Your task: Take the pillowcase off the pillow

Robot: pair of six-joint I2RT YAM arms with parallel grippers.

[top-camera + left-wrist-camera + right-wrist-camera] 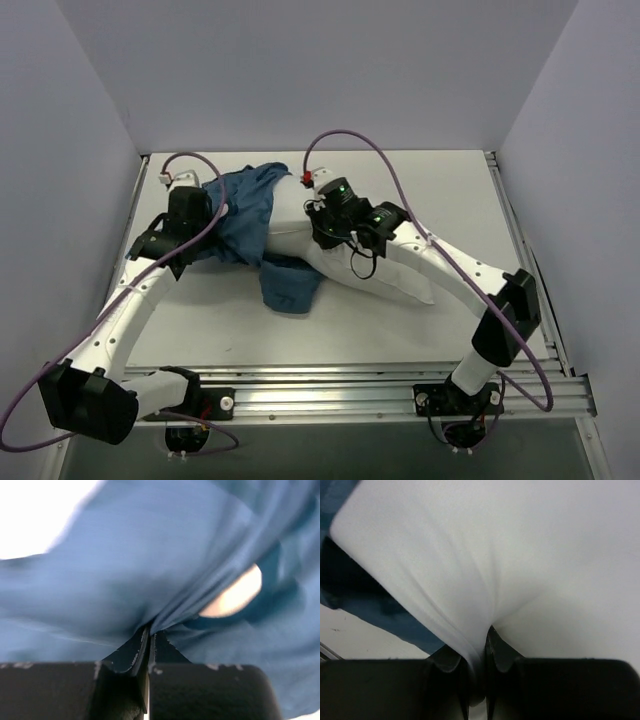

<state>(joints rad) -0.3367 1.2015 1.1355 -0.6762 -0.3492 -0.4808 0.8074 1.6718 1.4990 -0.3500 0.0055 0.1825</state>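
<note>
Our left gripper (149, 636) has its jaws pressed together on a gather of the pillowcase (125, 570), and the blue cloth fans out from the pinch in taut folds. Our right gripper (482, 642) is likewise closed on a fold of the pillow (510, 555), with the white fabric drawn into creases toward the jaws. We judge that the two grips oppose each other, so one arm anchors the pillow while the other draws the pillowcase off toward the left edge. From above, the pillowcase is bunched near the far-left corner of the worktop (400, 335). It covers only the pillow's left end, and a loose blue flap lies toward the centre. The bared pillow runs from the middle toward the right edge. The pillowcase looks mostly off; finishing calls for a steady leftward pull without the pillow slipping from the right pinch.
</note>
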